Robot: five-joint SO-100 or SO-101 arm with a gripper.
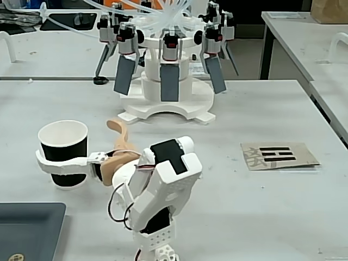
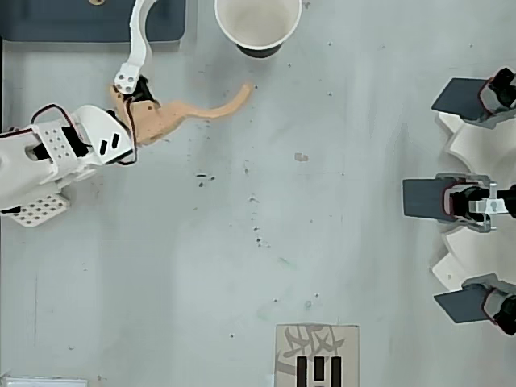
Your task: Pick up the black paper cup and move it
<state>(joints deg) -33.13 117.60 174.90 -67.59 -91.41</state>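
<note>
The black paper cup (image 1: 64, 154) stands upright near the tabletop's (image 1: 261, 206) left side in the fixed view, at the top edge overhead (image 2: 258, 26); the claw (image 1: 81, 144) gapes wide short of it, white finger (image 1: 54, 163) over the tray's edge, tan finger (image 2: 205, 111) ending just beside it; no squeeze shows.
</note>
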